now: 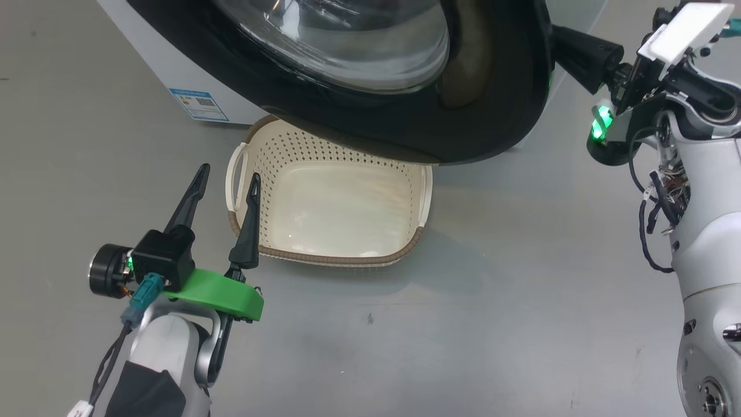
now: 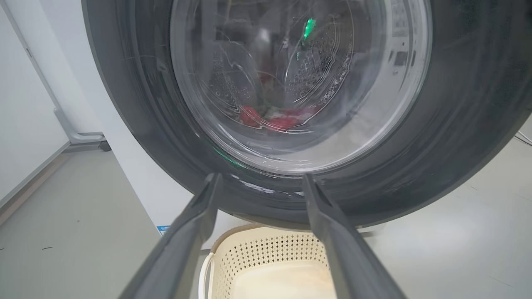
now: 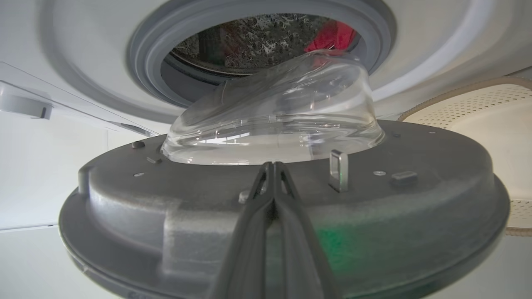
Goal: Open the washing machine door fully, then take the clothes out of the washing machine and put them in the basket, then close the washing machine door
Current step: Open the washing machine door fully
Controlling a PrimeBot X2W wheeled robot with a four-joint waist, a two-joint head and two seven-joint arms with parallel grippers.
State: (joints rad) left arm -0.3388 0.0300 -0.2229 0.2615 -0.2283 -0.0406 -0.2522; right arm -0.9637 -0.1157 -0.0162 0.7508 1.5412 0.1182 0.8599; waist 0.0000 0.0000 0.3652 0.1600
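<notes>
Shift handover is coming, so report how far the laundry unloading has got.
Done: the washing machine door is unlatched and partly swung out. In hand: the shut right end effector sits at its inner face, seemingly placed to push it wider; the left end effector hangs open by the basket. Left: the red clothes lie in the drum, the basket is empty, the door needs opening wider.

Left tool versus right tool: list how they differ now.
The left tool stands open; the right tool is shut, fingers pressed together. The left tool hangs over the floor by the basket; the right tool reaches the grey inner face of the washing machine door, near its metal latch. Both grip nothing.
</notes>
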